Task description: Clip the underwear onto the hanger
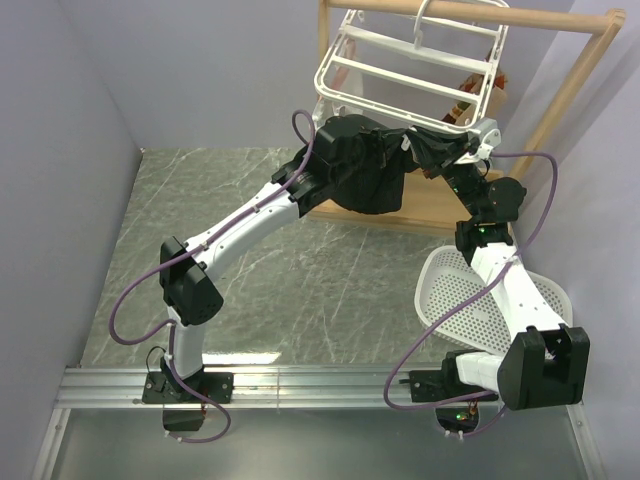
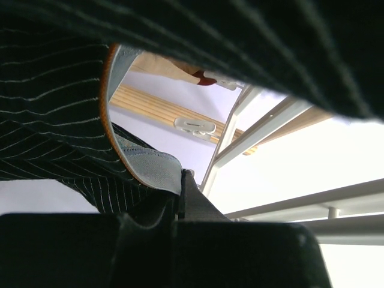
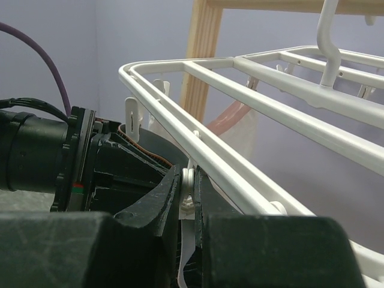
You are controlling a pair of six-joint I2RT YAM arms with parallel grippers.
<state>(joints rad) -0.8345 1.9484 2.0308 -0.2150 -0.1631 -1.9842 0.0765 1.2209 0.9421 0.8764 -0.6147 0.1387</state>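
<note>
Right fingers (image 3: pixel 175 187) squeeze a clip (image 3: pixel 188 178) on the hanger (image 3: pixel 231 168) — presumably to open it — while left fingers (image 2: pixel 191 193) stay out of nothing, pinching the underwear (image 2: pixel 54 132) waistband just beneath.

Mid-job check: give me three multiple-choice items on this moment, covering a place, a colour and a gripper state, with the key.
1. Where on the table does the basket lie?
A. far left corner
B. right side, under the right arm
C. middle, between the arms

2. What colour trims the underwear?
A. green
B. blue
C. orange

3. The right gripper is:
A. shut on a clip of the hanger
B. open over the basket
C. shut on the underwear

Key: 1 B, the top view shows it beneath that arm; 2 C, the left wrist view shows an orange edge; 3 A, its own view shows it pinching the white clip.
</note>
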